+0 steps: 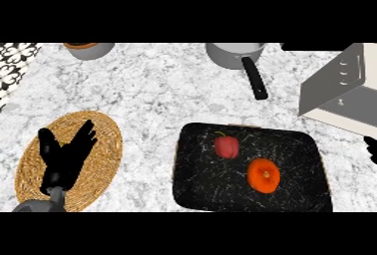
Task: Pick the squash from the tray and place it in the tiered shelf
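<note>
An orange, rounded squash lies in the right half of a black speckled tray at the counter's front. The grey and cream tiered shelf stands at the far right, behind the tray. My left hand is open with its fingers spread and pointing away, over a woven mat at the left, well apart from the tray. Only a small black part of my right hand shows at the right edge, beside the tray's far right corner and below the shelf.
A red pepper lies in the tray, behind and left of the squash. A round woven mat lies at the left. A grey pot with a long black handle stands at the back, and a grey bowl at the back left.
</note>
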Controlling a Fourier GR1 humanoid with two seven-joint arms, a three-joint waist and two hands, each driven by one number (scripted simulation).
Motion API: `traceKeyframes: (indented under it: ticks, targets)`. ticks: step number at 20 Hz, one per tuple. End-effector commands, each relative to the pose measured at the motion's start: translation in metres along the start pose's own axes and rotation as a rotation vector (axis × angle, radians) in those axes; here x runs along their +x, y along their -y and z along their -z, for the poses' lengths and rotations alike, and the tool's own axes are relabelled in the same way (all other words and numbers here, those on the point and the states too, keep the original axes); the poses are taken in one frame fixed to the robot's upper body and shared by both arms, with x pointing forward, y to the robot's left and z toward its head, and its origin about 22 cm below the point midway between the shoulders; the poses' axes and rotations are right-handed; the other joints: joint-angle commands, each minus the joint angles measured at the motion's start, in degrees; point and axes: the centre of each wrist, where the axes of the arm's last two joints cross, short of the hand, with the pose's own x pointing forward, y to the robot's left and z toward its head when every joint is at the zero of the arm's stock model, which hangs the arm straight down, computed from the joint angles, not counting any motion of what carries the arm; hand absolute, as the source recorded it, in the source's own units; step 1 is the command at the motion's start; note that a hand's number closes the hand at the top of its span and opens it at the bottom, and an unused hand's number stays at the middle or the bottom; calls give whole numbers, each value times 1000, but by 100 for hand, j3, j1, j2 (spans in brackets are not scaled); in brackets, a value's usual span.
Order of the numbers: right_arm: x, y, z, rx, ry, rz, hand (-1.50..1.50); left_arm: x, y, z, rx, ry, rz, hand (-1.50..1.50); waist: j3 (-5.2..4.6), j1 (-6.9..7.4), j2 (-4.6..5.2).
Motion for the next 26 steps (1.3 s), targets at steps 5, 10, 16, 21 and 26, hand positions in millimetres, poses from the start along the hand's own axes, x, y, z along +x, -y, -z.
traceKeyframes:
  ticks: [5,10,16,21,26]
  targets:
    - [48,-39,6,-90,-171,-113,-150,2,9,-2,-15,-4,-5,0,0,85,5]
    - [62,-73,40,-28,-256,-180,-150,11,2,10,-30,12,8,0,2,84,14]
    - [70,-93,45,26,-276,-256,-150,-22,3,-1,-18,-1,-10,0,5,16,-3]
    - [43,-107,58,14,-358,-283,-150,14,3,8,15,3,-18,0,9,-26,-2]
    - [56,-131,60,-12,-377,-327,-150,-11,6,-2,12,8,-11,0,8,-7,-6]
